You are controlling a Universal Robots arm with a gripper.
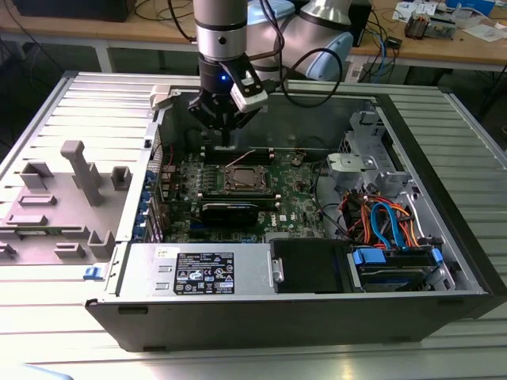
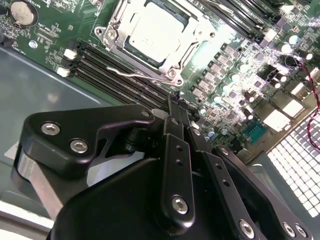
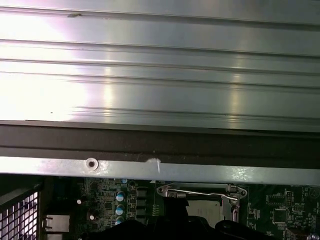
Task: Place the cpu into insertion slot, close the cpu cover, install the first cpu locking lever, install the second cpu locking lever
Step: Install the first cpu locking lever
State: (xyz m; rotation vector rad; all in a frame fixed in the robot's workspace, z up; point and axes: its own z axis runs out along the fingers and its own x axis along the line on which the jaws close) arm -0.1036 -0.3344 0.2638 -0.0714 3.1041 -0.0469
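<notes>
One gripper (image 1: 226,136) is seen in the exterior view, poised above the far edge of the green board with its fingers drawn together on nothing. The cpu (image 1: 243,180) is found at about five o'clock from it, seated in the insertion slot (image 1: 244,192), and the cpu cover (image 1: 229,184) is laid down around it. A thin locking lever (image 1: 240,158) is seen slanting up at the socket's twelve o'clock side, so it is judged not yet latched.

In the second wrist view the gripper (image 2: 175,107) is shown clenched and empty, near the long black memory slots (image 2: 115,70). The cpu (image 2: 152,32) is framed by the cpu cover (image 2: 199,36), well apart from the fingertips. A wire lever (image 2: 135,74) is seen running along one side of the socket.

In the first wrist view the cpu (image 3: 202,209) is glimpsed beyond the case wall (image 3: 160,170), with a wire lever (image 3: 195,192) across its near edge.

The lever is judged light, springy and slippery, best taken at its bent free end. The chip is judged light, stiff and fragile, and is better left untouched.
</notes>
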